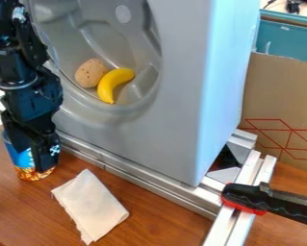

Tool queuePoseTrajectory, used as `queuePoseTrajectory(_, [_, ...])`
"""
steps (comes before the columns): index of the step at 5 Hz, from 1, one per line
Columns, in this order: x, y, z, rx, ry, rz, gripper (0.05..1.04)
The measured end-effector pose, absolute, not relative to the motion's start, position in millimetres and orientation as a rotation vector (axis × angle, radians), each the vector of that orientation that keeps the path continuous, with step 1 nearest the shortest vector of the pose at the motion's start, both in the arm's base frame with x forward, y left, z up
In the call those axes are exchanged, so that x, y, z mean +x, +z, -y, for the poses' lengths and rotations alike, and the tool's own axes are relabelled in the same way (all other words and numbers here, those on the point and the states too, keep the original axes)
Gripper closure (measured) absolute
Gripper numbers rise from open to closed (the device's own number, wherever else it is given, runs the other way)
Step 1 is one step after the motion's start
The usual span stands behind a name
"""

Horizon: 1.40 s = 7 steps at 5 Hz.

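At the left of the camera view the black gripper hangs low over the wooden table, overlapping the upper part of a blue and orange can. The can stands upright on the table. Whether the gripper grasps it or is just in front of it, I cannot tell. To the right and nearer the camera lies a folded white cloth. Inside the round hollow of a grey washer-like housing, a yellow banana rests beside a brown speckled potato-like object.
The grey housing rises right beside the arm, standing on metal rails. A black and red clamp grips the rails at the lower right. Behind it are a cardboard panel and a teal bin.
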State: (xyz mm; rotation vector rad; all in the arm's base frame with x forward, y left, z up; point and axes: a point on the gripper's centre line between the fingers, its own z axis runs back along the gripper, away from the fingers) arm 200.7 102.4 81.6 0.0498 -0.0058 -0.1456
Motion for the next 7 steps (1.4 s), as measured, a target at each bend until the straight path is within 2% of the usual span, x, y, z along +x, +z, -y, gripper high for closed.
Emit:
queuePoseTrajectory(1, [200, 78, -102, 0.042, -0.139, -0.005, 0.083])
queuePoseTrajectory(2, [228, 92, -107, 0.102, -0.097, 0.019, 0.083])
queuePoseTrajectory(3, [256, 106, -106, 0.124, -0.087, 0.076, 0.083])
queuePoseTrajectory(7, [324, 115, -137, 0.167, 0.008, 0.213, 0.083])
